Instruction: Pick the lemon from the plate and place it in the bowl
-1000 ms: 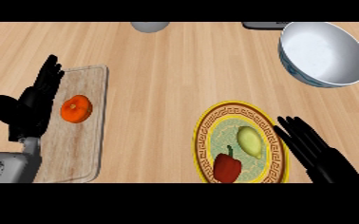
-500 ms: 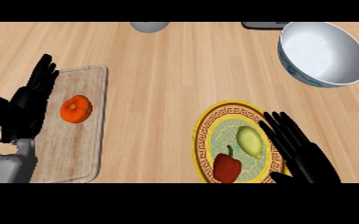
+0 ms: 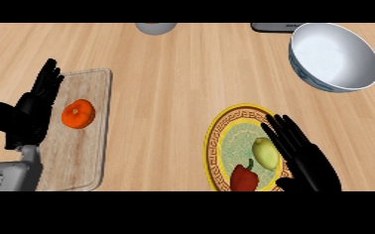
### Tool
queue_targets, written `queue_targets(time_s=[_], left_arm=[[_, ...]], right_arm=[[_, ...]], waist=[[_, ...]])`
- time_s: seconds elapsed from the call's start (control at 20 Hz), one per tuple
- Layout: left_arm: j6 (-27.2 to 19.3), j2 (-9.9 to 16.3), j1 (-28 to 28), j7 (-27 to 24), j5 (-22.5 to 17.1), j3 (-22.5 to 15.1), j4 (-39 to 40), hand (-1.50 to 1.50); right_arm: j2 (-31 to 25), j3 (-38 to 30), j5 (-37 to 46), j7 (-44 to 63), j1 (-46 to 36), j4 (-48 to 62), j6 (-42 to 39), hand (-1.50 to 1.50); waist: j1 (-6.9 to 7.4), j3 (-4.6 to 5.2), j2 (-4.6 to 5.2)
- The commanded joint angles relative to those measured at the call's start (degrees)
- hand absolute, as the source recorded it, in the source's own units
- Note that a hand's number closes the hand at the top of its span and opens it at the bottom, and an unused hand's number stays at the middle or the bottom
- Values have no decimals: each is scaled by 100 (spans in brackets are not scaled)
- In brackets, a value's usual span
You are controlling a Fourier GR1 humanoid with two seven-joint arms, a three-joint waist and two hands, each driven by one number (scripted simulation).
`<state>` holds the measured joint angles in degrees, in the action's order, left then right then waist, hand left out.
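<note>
Black straight fingers [image 3: 282, 131] of the right hand [image 3: 307, 163] spread flat over the right side of the round yellow-rimmed patterned plate [image 3: 219, 134], holding nothing; their inner edge lies just beside the pale yellow lemon [image 3: 265, 152], and whether they touch it cannot be told. The lemon sits on the plate's middle, with a red bell pepper [image 3: 244, 177] just below it, toward the near edge. The white ceramic bowl with a blue-patterned outside [image 3: 330, 57] stands well apart, up at the far right of the wooden counter [image 3: 183, 74]. At the view's left edge the left hand [image 3: 33, 111] rests open, fingers up, beside the light wooden cutting board [image 3: 81, 158] that bears a round orange fruit [image 3: 78, 114]. A grey cup [image 3: 155, 28] shows at the top.
</note>
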<state>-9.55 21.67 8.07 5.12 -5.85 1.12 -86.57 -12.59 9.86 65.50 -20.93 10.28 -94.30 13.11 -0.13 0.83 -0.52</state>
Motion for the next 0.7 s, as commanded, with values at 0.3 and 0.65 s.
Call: queue_targets(time_s=[0.3,0.65], left_arm=[[109,-171,201,141,170,110,37,0],[15,-395,-216,313,365,-55,-502,0]], right_arm=[[515,40,395,303,-596,900,215,-150],[287,30,273,-103,-788,1135,-112,150]], waist=[[12,-83,57],[47,-86,50]])
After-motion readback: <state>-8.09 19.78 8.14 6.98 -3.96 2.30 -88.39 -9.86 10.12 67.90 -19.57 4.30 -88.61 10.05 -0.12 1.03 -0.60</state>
